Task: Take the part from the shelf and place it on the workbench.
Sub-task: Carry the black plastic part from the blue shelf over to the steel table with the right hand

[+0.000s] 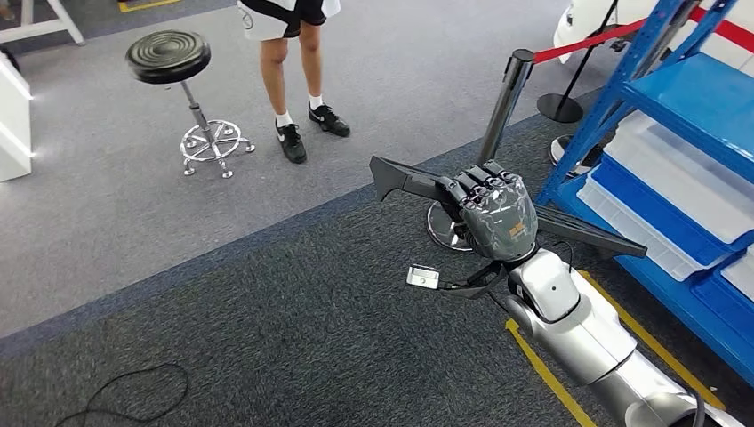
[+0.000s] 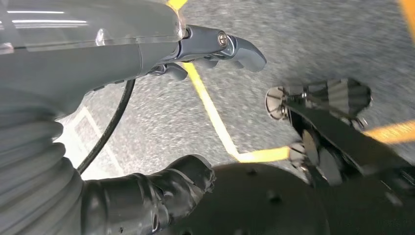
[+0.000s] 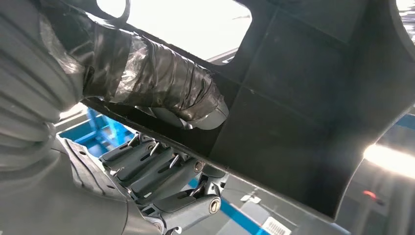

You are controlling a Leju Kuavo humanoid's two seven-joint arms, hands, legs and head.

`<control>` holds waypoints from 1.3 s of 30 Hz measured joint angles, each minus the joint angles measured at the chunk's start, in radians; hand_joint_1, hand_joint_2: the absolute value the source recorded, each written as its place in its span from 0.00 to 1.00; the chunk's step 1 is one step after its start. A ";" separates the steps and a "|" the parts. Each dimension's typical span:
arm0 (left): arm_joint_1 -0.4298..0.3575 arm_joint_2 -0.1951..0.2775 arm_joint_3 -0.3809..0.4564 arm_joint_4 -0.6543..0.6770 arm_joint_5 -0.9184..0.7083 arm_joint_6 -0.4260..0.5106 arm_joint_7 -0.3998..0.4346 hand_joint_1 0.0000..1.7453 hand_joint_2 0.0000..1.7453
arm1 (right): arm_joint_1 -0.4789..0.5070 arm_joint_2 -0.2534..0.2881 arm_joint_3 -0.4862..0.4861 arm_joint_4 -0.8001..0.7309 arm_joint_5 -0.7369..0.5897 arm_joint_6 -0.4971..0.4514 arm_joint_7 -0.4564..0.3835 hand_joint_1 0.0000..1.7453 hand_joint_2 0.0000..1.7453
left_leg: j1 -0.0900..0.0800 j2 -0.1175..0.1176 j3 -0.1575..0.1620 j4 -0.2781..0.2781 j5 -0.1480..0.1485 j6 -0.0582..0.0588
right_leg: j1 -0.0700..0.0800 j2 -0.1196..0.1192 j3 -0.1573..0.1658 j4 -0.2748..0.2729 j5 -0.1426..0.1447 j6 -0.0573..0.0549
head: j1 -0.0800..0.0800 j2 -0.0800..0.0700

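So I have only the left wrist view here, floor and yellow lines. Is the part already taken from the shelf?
Observer: Yes. In the head view the right hand grips a long flat black part, out over the dark carpet, apart from the blue shelf.
Operator: Is the grip good?
Observer: The right wrist view shows the taped thumb on one face of the part and the fingers under its edge.
Operator: Anybody near?
Observer: A person stands on the grey floor ahead, beside a black stool.
Operator: And my left hand?
Observer: The left hand holds nothing, as your own view shows.
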 joint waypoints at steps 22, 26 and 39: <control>0.003 -0.007 0.000 -0.002 0.006 -0.011 -0.027 0.00 1.00 | -0.023 -0.018 -0.011 -0.014 0.004 0.000 -0.008 1.00 1.00 | -0.065 -0.145 -0.086 -0.146 0.115 0.082 | 0.062 0.130 0.112 -0.044 -0.086 -0.090 | 0.004 0.000; 0.000 -0.006 0.000 -0.002 0.009 -0.016 -0.041 0.00 1.00 | -0.035 -0.034 -0.007 -0.016 -0.006 0.000 -0.016 1.00 1.00 | -0.041 -0.053 -0.138 0.045 -0.037 0.047 | 0.047 0.067 0.096 -0.064 -0.046 -0.066 | 0.002 0.000; 0.003 0.006 0.000 -0.002 0.008 -0.025 -0.053 0.00 1.00 | -0.071 -0.100 0.016 -0.035 -0.086 0.012 -0.049 1.00 1.00 | -0.019 -0.028 0.001 -0.119 0.013 0.077 | -0.003 0.052 -0.004 0.130 -0.151 0.031 | 0.007 0.000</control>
